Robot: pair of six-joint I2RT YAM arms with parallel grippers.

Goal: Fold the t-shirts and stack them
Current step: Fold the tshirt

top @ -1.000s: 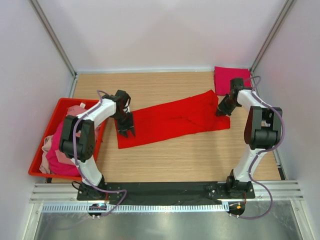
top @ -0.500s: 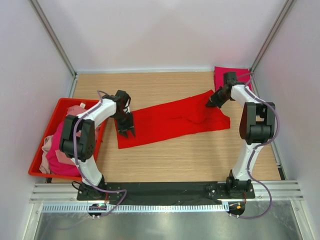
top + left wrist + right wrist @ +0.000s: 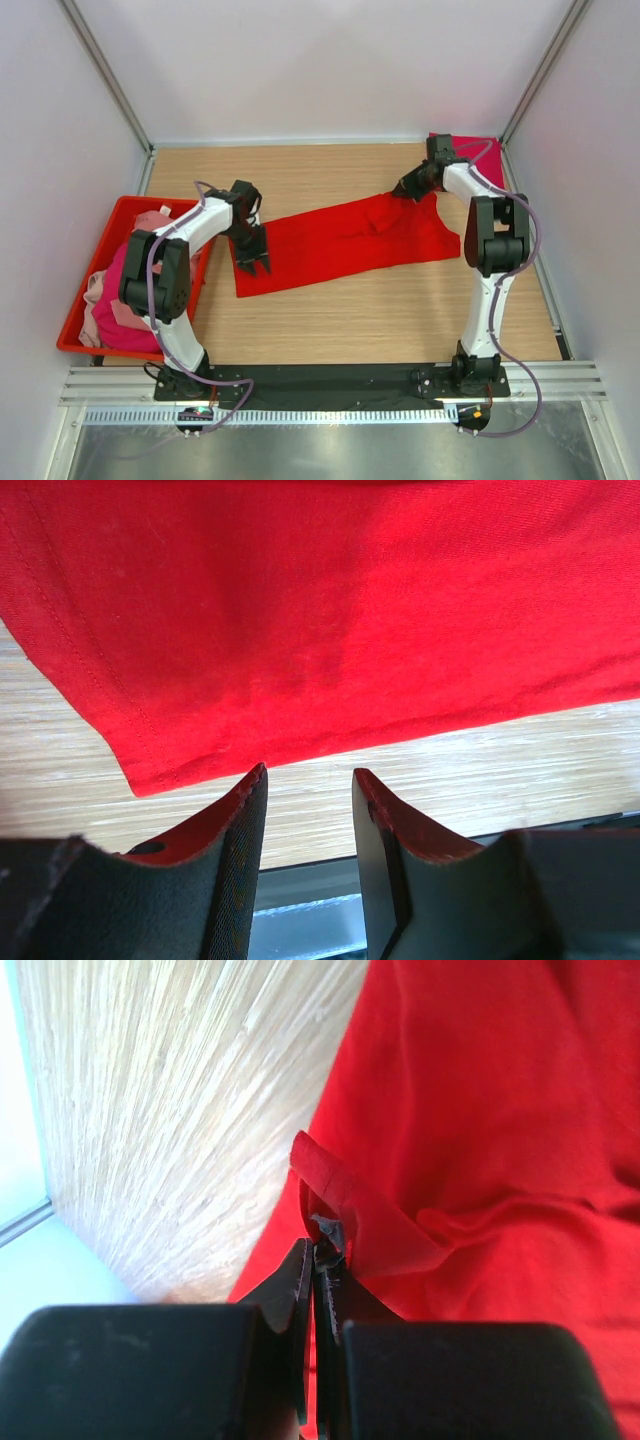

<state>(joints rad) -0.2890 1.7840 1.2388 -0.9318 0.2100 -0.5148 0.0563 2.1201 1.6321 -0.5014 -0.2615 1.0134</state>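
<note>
The right end effector (image 3: 318, 1252) is pinching an edge of the red shirt (image 3: 330, 240); the left end effector (image 3: 308, 785) is hovering released by its hem.

To us the red shirt (image 3: 330, 610) ahead of the left end effector (image 3: 308, 775) is matt cotton, fine-textured, with visible stitching along its hem. That end effector's fingers (image 3: 235, 850) are hard black plastic, faintly glossy: their inner faces pick up a red sheen. Beneath the cloth lies the counter (image 3: 480, 760), pale wood grain, smooth with a soft shine. At the right end effector (image 3: 315, 1245) the same cloth looks soft and creased, and the fingers there are matt black. Just beside it we see the magenta shirt (image 3: 487, 160), matt cloth too. Left of the left end effector the bin (image 3: 135, 203) is smooth red plastic; behind both, the rail (image 3: 110, 385) is bare ribbed metal.
</note>
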